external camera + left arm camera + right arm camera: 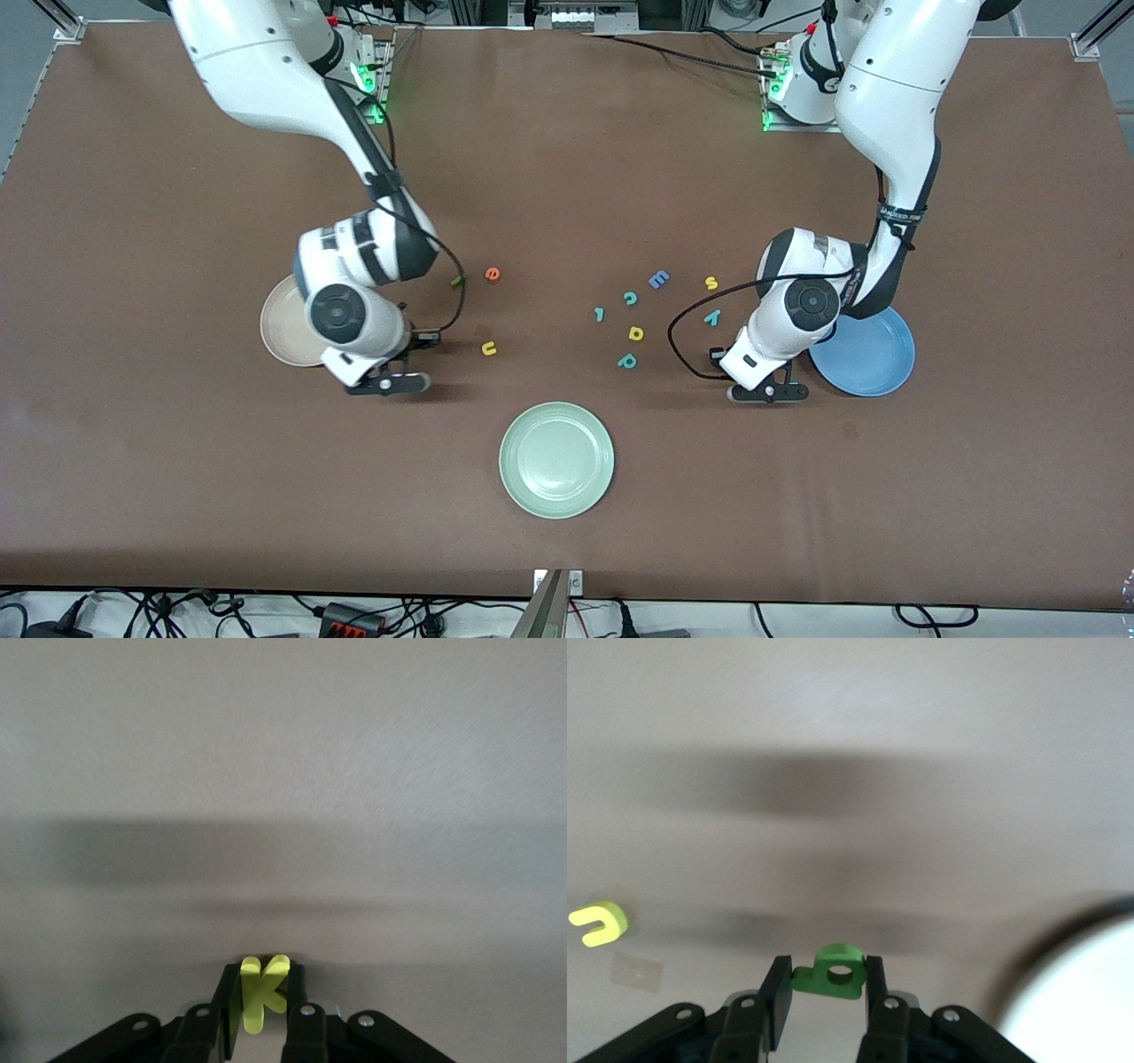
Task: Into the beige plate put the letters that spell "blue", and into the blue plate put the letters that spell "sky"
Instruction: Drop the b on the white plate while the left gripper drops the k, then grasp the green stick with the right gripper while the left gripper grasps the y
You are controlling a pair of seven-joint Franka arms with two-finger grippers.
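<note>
Two arms bend down to the table mid-frame. Left gripper (263, 1014), by the blue plate (873, 359) at right, pinches the yellow "k" (261, 988). Right gripper (824, 992), beside the beige plate (282, 330) at left, clamps the green "b" (831, 973).

The only readable characters here are the foam letters themselves, scattered on the brown table. There's an orange "e" (493, 275) and, nearer the front camera, a yellow "u" (488, 349) (599, 923). Toward the left arm's end sit a blue "m" (658, 280), a yellow "s" (710, 283), a teal "y" (712, 317), a teal "c" (630, 298), a yellow "a" (635, 333) and a teal "p" (627, 361). In the left wrist view a yellow "k" (262, 989) stands between the fingers; in the right wrist view, a green "b" (829, 974). The printing on the left arm's strap is too small to read.
</note>
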